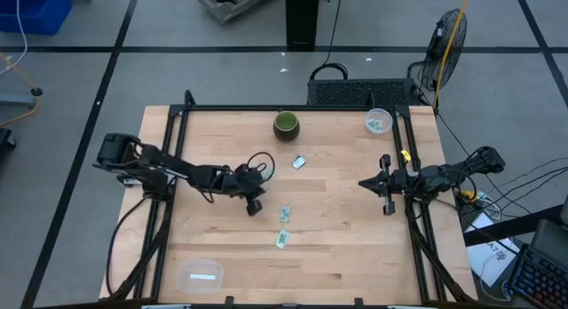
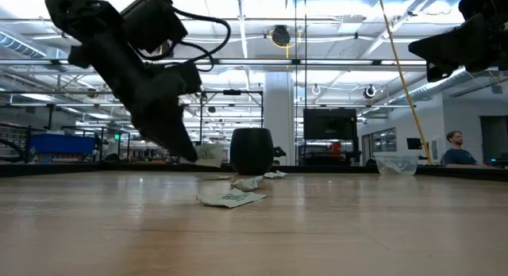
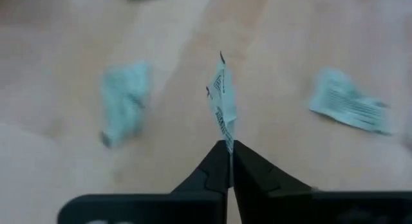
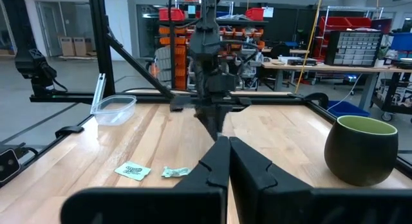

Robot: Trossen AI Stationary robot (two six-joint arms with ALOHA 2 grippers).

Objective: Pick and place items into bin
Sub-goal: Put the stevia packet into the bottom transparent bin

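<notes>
Clear bin (image 1: 199, 275) sits at the bench's (image 1: 355, 256) near-left corner, a white label on its floor; no packet visible inside it from above.

Left gripper (image 1: 255, 205) reaches toward mid-bench, just left of the packet cluster, fingers (image 3: 212, 176) pressed together on a packet (image 3: 222, 108). Left wrist view: held packet stands edge-on, pinched at its lower end, raised above the wood. Low view: left gripper (image 2: 189, 155) hangs slightly above the surface.

Loose packets near bench centre:
- one (image 1: 286, 215) just right of the left gripper
- one (image 1: 282, 240) toward the near edge from it
- one (image 1: 299, 162) toward the far edge, near the bowl

Left wrist view shows two of them, blurred, lying flat either side of the held packet.

Dark green bowl (image 1: 286, 124) upright at the far edge, about midway along it.

Second clear container (image 1: 378, 122) near the far-right corner, green-and-white contents inside; what exactly, cannot tell.

Right gripper (image 1: 387, 196) waits at the right edge, fingertips closed together, nothing between them (right wrist view (image 4: 223, 153)).
</notes>
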